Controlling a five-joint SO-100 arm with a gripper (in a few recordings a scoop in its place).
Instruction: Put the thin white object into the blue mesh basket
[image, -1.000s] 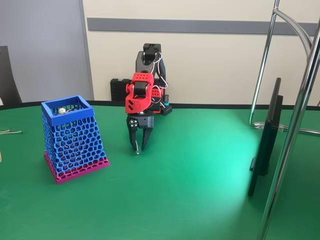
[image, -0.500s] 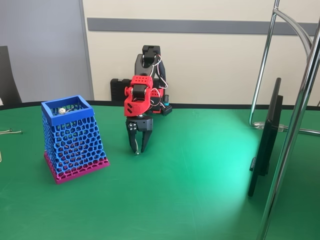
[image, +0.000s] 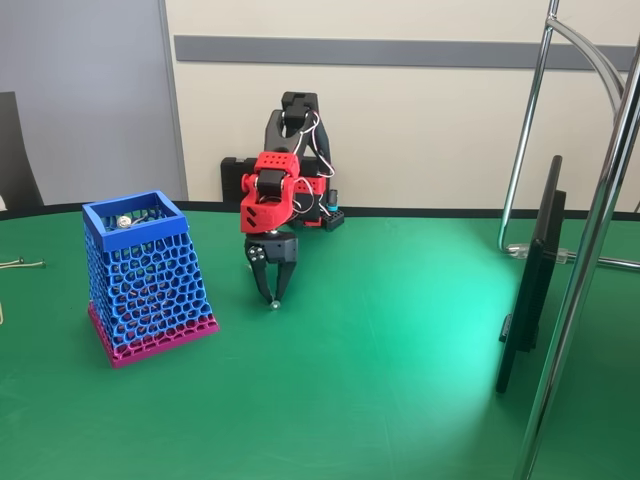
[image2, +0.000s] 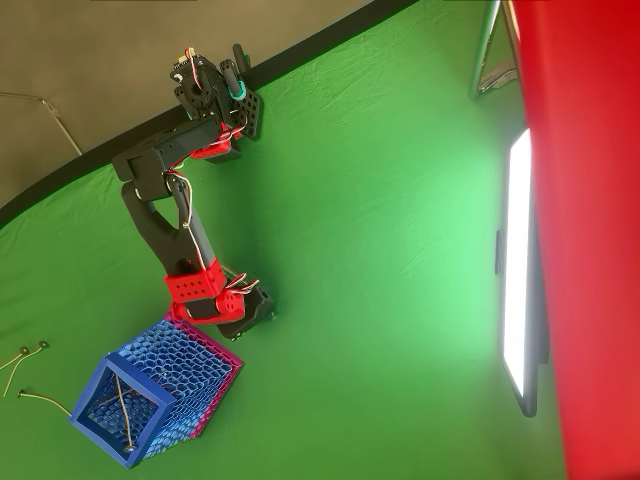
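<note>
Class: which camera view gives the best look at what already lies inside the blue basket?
The overhead view: it looks down the basket's open mouth, showing thin sticks crossed inside. The fixed view sees the basket from the side; a silvery ball tip peeks above the rim, and the mesh hides the rest.

Thin white object — whitish stick, small silvery ball tip pointing down near green table, hung roughly upright right of basket in fixed view. Blue mesh basket — tapered honeycomb walls, solid blue rim, magenta base; stood upright.
</note>
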